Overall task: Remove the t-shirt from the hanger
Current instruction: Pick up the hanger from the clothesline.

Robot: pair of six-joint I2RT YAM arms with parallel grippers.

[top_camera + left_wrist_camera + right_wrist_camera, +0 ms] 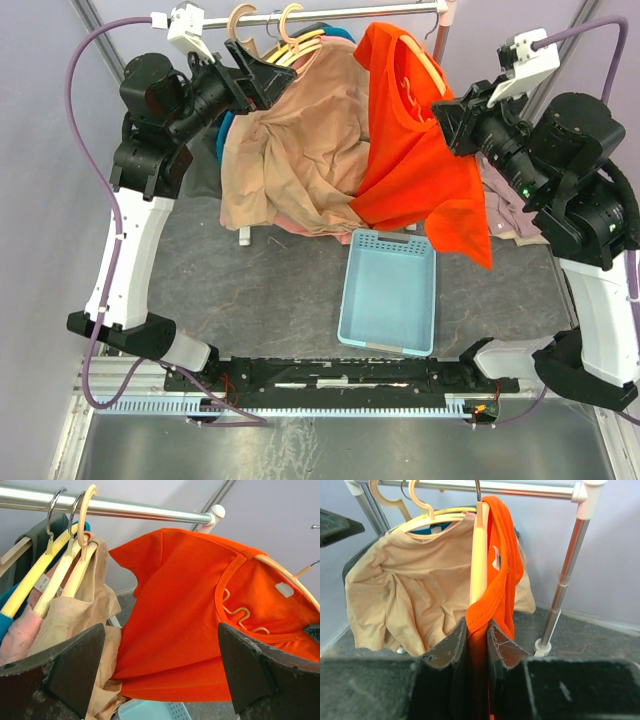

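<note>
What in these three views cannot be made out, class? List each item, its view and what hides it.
Right wrist view: whether the right gripper pinches only the orange t-shirt or also the hanger; cloth covers the hanger's lower end.
Top view: the right gripper's fingertips, behind the t-shirt.
Left wrist view: most of the basket, cut off by the bottom edge and the left gripper.

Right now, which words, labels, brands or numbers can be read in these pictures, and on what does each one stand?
No text can be read anywhere.
Neck tag inside the collar of the orange t-shirt: too small and blurred to read.
Small white tag between the hangers on the left of the rail: too blurred to read.
</note>
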